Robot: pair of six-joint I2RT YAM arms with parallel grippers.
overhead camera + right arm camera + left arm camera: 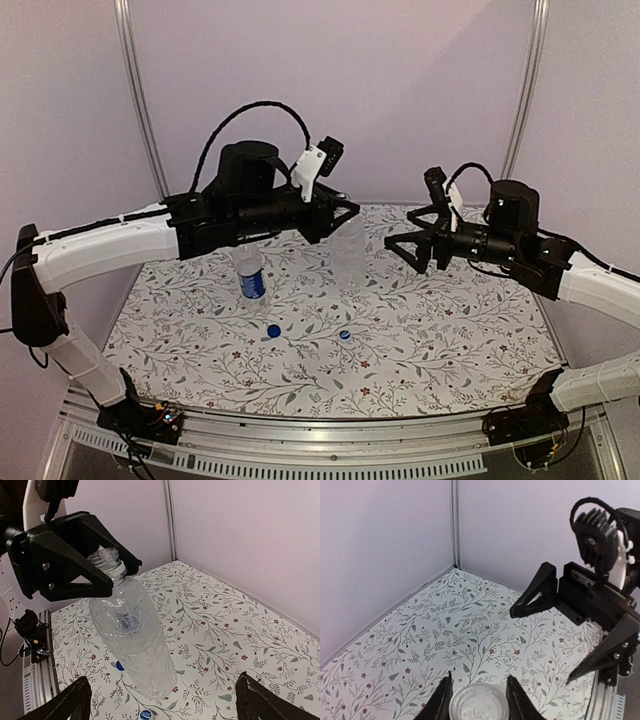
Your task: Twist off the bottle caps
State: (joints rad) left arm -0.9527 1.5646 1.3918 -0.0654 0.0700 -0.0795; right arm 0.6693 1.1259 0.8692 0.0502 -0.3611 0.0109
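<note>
Looking on, I'd fret over the plain bottle (132,645): the left claw (479,675) pinches its bare neck while the right claw (412,250) gapes empty nearby. With the blue cap (273,330) and whitish cap (344,335) lying on the tabletop (450,340), a jerky release could topple it.

The flat tablecloth (430,340) is white, printed all over with grey-green leafy vines and tiny dark red flowers. The labelled clear plastic bottle (250,268) wears a dark blue band. The plain clear plastic bottle (351,255) is colourless, apart from a whitish ring at its neck. On the cloth, the solid blue round plastic cap (273,330) is one colour all through, while the whitish round plastic cap (344,335) has a blue top. The left gripper (345,222) and right gripper (402,238) are black, on white-shelled arms (100,250). The walls (400,80) are pale lilac and the metal frame rails (300,440) silver.
</note>
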